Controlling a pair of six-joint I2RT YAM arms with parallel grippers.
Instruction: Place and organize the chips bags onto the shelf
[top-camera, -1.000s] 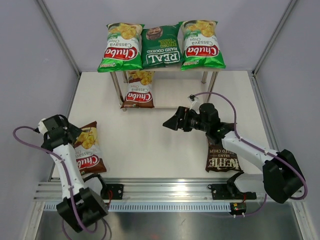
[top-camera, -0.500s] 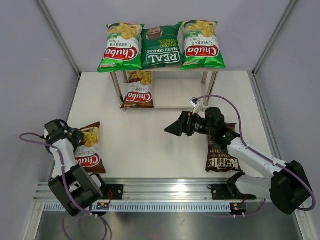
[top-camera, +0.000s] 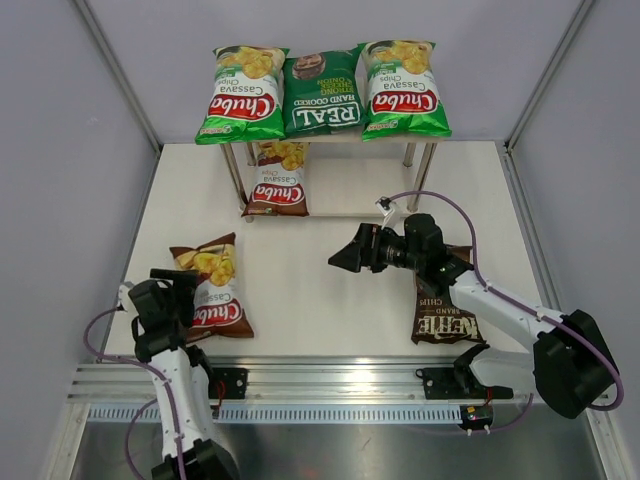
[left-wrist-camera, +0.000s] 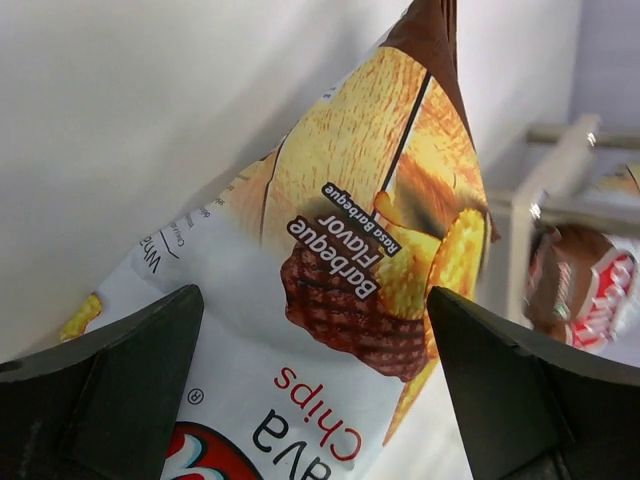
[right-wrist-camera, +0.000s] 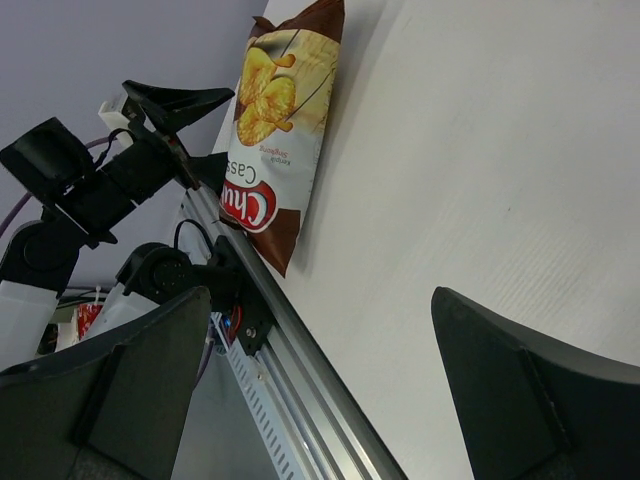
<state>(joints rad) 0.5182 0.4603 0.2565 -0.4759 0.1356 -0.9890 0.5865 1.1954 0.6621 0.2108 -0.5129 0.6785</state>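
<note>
Lower left of the top view: the left gripper (left-wrist-camera: 312, 292) sits low at the near edge, jaws spread full wide and holding nothing. Its wrist camera looks straight up the loose brown Chuba (top-camera: 212, 285) framed between the fingers, so I'd call this a line-up for a pick. That bag lies flat on the table (top-camera: 330, 300), tilted, with glossy brown film, a red logo and "Barbeque Flavor" print.

Lower right: the Kettle bag (top-camera: 440, 320) lies flat, dark brown with white lettering, half hidden under the right arm. It looks like the other one waiting its turn.

Centre frame: the right gripper (top-camera: 340, 257) hangs above bare table, pointing left, jaws wide and empty. To my eye it's parked clear of the left arm's work.

Top of frame: the shelf (top-camera: 234, 178). Its upper board is full, with a green Chuba (top-camera: 240, 95), the REAL bag (top-camera: 322, 92) and a second green Chuba (top-camera: 403, 88) side by side. Below, the shelved brown Chuba (top-camera: 278, 180) takes the left slot, and the room beside it is probably for the two loose bags.
</note>
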